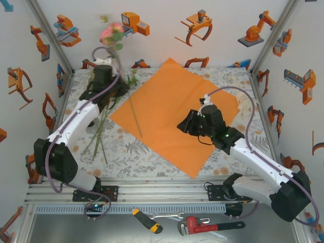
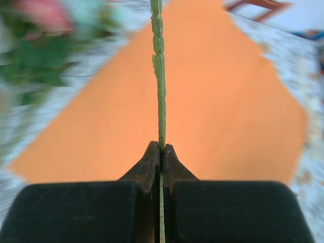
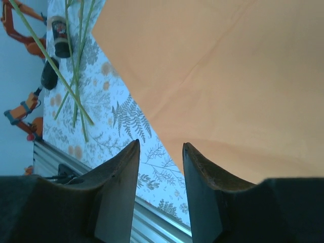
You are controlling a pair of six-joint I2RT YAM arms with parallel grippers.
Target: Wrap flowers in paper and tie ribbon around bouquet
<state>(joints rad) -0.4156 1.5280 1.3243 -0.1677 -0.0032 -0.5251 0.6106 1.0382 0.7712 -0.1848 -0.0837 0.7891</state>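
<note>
My left gripper (image 2: 161, 148) is shut on one thin green stem (image 2: 160, 76) of the flowers, which runs straight ahead over the orange paper (image 2: 217, 101). From above, that gripper (image 1: 115, 81) is at the table's back left, lifting a blurred pink rose (image 1: 111, 33) whose stem slants down across the paper (image 1: 172, 114). More stems (image 1: 98, 136) lie on the tablecloth to the left. My right gripper (image 1: 183, 124) hovers open over the paper's right half; its fingertips (image 3: 161, 147) straddle the paper's edge (image 3: 228, 76) with nothing between them. A pale cream strip (image 1: 247, 105), perhaps the ribbon, lies by the paper's right corner.
A floral tablecloth (image 1: 147, 152) covers the table, with walls close at left, right and back. A screwdriver (image 1: 148, 221) and a red pipe wrench (image 1: 202, 224) rest below the front rail. Blurred pink and green blooms (image 2: 40, 30) show at upper left of the left wrist view.
</note>
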